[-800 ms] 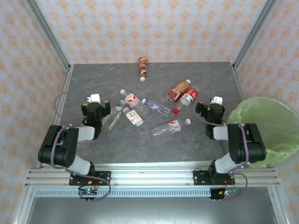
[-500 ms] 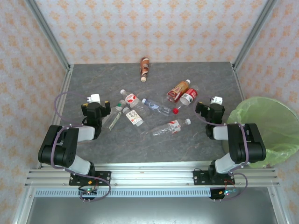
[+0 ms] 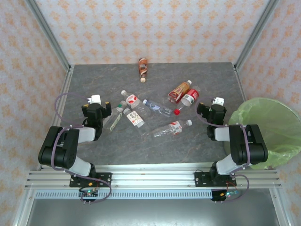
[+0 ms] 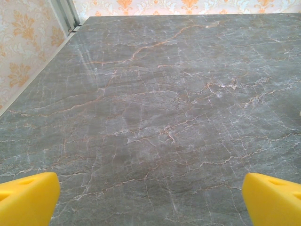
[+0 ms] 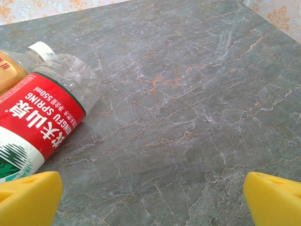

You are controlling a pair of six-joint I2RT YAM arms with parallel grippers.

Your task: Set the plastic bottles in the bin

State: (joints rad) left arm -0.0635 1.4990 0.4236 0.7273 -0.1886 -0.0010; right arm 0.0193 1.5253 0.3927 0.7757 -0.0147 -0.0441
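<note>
Jaws wide open, nothing held: left gripper (image 4: 150, 200), right gripper (image 5: 150, 200).
The plastic bottles (image 3: 169, 128) lie scattered on the table (image 3: 211, 80), all left of the bin (image 3: 282, 117); one brown bottle (image 3: 143, 69) lies at the back edge.

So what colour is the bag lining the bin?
Light green; the bin shows best in the top view.

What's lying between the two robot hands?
In the top view, several plastic bottles lie scattered on the grey table between the left gripper and the right gripper.
</note>
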